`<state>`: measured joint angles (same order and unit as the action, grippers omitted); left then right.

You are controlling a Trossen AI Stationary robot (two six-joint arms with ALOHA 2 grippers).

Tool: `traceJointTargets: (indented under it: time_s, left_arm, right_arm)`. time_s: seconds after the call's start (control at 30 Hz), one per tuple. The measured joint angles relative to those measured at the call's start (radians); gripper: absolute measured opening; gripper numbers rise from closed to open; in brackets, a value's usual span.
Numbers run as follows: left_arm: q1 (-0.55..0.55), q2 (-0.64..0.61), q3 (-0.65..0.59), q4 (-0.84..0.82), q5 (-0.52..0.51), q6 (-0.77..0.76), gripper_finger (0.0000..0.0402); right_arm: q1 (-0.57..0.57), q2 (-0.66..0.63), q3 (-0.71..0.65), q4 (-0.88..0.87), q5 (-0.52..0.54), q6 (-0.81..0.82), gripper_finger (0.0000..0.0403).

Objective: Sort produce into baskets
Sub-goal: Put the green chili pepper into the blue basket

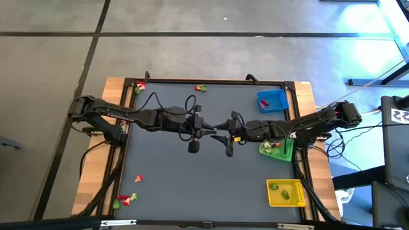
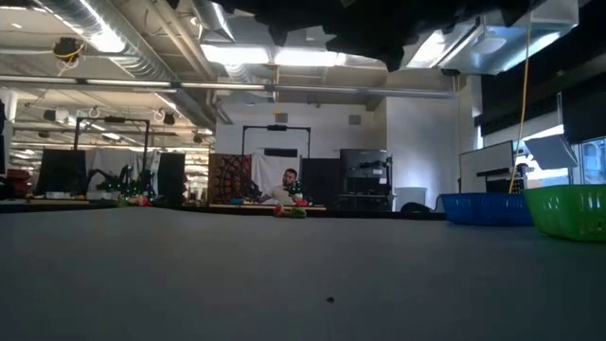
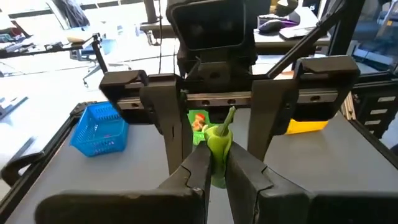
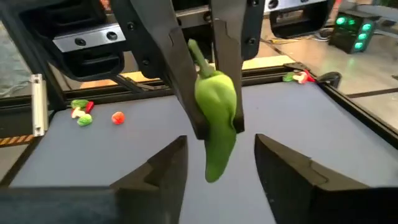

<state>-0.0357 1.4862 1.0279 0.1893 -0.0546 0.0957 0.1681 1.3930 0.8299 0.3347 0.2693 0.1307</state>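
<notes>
1. Yellow basket (image 1: 285, 193) at the near right of the table (image 1: 192, 166), a couple of pieces inside.
2. Mid-table: left gripper (image 3: 214, 177) clamped on a green pepper (image 4: 216, 118) (held in the air).
3. Right gripper (image 4: 217, 163) faces it, fingers spread either side of the pepper, not touching.
4. Green basket (image 1: 277, 149) right, blue basket (image 1: 272, 101) far right.

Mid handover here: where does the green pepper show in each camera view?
High view: the pepper is hidden between the two grippers at mid-table.
Low view: not in it.
Left wrist view: pepper pinched in the left gripper.
Right wrist view: pepper hanging before the open right gripper.
Shared landmark: blue basket.
</notes>
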Motion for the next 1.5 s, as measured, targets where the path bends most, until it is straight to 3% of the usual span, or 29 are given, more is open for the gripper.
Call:
traceJointTargets:
  time_s: [0.3, 0.47, 0.67, 0.8, 0.97, 1.2, 1.5]
  left_arm:
    - [0.000, 0.001, 0.000, 0.003, -0.002, -0.014, 0.0031]
    - [-0.002, 0.001, 0.000, 0.003, -0.003, -0.021, 0.0039]
    - [-0.001, 0.001, 0.000, -0.006, -0.003, -0.046, 0.0101]
    - [0.006, -0.012, 0.000, -0.067, -0.002, -0.045, 0.0138]
    - [0.018, -0.027, 0.000, -0.153, -0.005, -0.060, 0.0157]
    - [0.019, -0.021, 0.000, -0.187, -0.008, -0.057, 0.0159]
    - [0.019, -0.021, 0.000, -0.179, -0.013, -0.056, 0.0159]
  right_arm:
    - [0.001, 0.000, 0.000, 0.002, -0.018, -0.061, 0.0015]
    - [0.001, 0.000, 0.000, 0.001, -0.010, -0.073, 0.0032]
    - [0.001, -0.020, 0.000, -0.024, 0.006, -0.104, 0.0009]
    - [0.001, -0.070, 0.000, -0.144, 0.090, -0.112, 0.0010]
    - [-0.032, -0.168, 0.000, -0.378, 0.231, -0.064, 0.0023]
    - [-0.185, -0.268, 0.000, -0.727, 0.247, 0.044, 0.0019]
    - [-0.466, -0.254, 0.000, -0.996, 0.205, 0.081, 0.0023]
